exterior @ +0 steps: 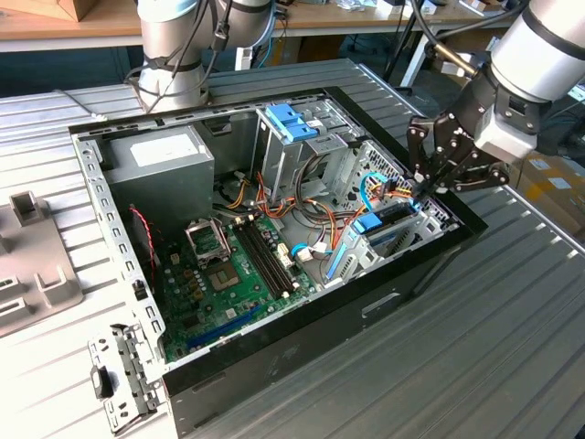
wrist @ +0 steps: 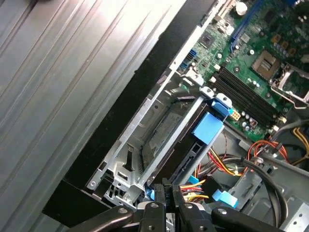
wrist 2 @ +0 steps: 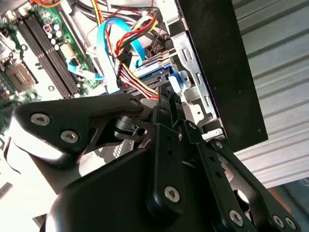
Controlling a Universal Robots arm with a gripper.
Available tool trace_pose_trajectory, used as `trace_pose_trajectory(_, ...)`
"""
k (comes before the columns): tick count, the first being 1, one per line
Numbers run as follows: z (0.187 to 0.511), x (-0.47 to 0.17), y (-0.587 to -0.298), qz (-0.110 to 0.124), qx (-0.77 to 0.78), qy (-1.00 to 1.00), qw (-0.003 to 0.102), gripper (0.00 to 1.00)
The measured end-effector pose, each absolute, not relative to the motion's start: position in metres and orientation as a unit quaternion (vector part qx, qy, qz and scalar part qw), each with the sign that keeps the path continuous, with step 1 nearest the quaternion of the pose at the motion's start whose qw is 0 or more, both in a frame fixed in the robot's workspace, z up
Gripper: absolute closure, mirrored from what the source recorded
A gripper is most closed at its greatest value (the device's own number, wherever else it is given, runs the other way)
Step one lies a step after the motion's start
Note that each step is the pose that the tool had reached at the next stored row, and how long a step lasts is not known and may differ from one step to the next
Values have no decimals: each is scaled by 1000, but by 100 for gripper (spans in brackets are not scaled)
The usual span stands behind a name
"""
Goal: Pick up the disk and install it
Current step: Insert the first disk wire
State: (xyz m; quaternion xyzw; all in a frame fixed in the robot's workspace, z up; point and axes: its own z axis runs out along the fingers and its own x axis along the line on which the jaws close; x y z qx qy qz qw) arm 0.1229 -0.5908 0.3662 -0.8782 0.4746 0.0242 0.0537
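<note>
At the near wall of the black, open-topped computer case [exterior: 302, 366], lying on its side on the ribbed grey metal table [exterior: 512, 366], the lid is off, so everything inside can be reached from above. Just inside that wall lies the green motherboard [exterior: 219, 283], flat on the case floor.

Beyond the board, toward the case's front end, sits the disk [exterior: 375, 224], a flat dark grey drive in a light-blue plastic carrier with a brighter blue end tab. In the first wrist view the disk [wrist: 169, 130] lies lengthwise inside the bright metal bay, level with its rails and apparently seated or very nearly so. The tab faces the motherboard, where it could be pulled. A bundle of red, yellow and blue cables [exterior: 384, 187] arches over the other end, placed to plug into it.

At the case's far end stand the grey box power supply [exterior: 160, 155] and the tall metal cage topped by a blue latch [exterior: 292, 123]. Behind the case is the arm's silver base [exterior: 174, 55].

The black gripper [exterior: 428, 183] hangs over the case's front end, tilted down into the bay. In both wrist views the gripper [wrist: 169, 195] has its fingers drawn almost together, with only a sliver between them. The tips are at the cabled end of the disk [wrist 2: 149, 70], touching or just beside its carrier. I judge them pressing, not carrying; whether they pinch its edge I cannot tell.
</note>
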Motion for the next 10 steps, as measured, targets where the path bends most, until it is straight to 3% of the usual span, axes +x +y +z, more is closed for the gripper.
trace_pose_trajectory(10,364,123,-591,20,-836,545,56,83)
